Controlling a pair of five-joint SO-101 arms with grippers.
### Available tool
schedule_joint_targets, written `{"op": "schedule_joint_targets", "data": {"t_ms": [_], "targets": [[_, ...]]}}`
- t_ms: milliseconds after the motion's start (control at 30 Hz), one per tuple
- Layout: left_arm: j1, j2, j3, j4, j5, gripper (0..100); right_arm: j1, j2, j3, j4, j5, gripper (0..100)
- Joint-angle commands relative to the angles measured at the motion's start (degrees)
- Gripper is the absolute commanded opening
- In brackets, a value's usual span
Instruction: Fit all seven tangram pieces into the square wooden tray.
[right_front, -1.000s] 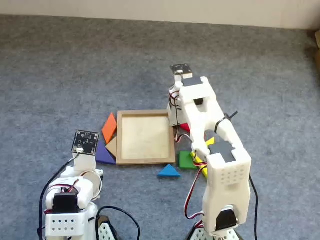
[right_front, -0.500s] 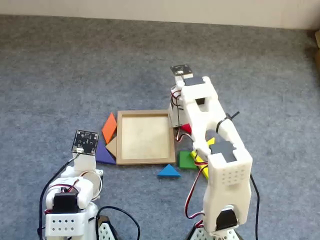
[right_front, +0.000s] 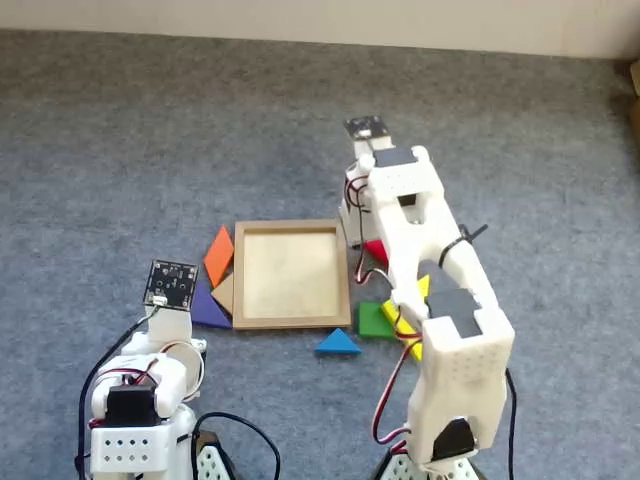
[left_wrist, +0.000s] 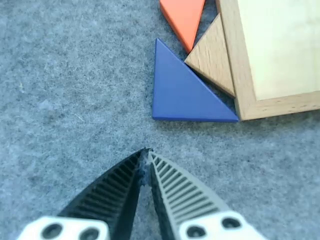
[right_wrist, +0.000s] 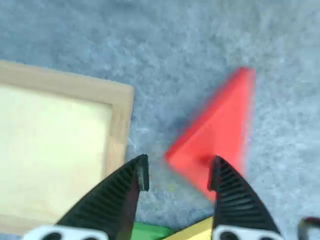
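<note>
Tray (right_front: 290, 322) sat empty at the centre of the high view, with all seven pieces around it on the carpet (right_front: 120, 150). Nearest, at lower left, the left gripper (left_wrist: 146, 156) hung with its jaws together and nothing between them, pointing at the carpet just short of the dark blue triangle (left_wrist: 185, 90). It looked parked, leaving the work to the other arm. That triangle met the tray's lower left corner. The wooden triangle (left_wrist: 212, 60) was wedged against the left rim and the orange piece (left_wrist: 182, 17) lay just beyond it. Below the tray's lower right corner lay the light blue triangle (right_front: 338, 342), then the green square (right_front: 372, 319), and the yellow piece (right_front: 422, 288) partly under the right arm (right_front: 440, 310). Farther up, right of the tray's upper right corner, the red triangle (right_wrist: 220, 125) lay flat, apart from the rim. The right gripper (right_wrist: 179, 170) stood over its corner with jaws spread, one finger over the carpet between piece and tray, the other over the red face. It was probably lined up to close on the piece, which did not look gripped yet
</note>
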Motion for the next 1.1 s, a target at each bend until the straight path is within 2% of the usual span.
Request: {"op": "schedule_joint_targets", "data": {"t_ms": [0,200,333,533,667,1067], "targets": [[1.01,-2.95,1.10,0.35,0.26,0,-0.04,-6.99,-0.13,0.92,0.26,16.3],[1.01,-2.95,1.10,0.35,0.26,0,-3.74,-8.22,-0.13,3.03,0.09,16.3],[1.01,-2.95,1.10,0.35,0.26,0,-1.63,-7.87,-0.66,2.15,0.09,17.4],[1.01,-2.95,1.10,0.35,0.26,0,3.74,-6.02,-0.48,-1.89,-3.52,35.1],[1.01,-2.95,1.10,0.35,0.26,0,4.97,0.48,-1.19,-2.24,-3.52,35.5],[1.01,-2.95,1.10,0.35,0.26,0,6.73,16.92,-19.38,4.35,-3.43,35.4]]}}
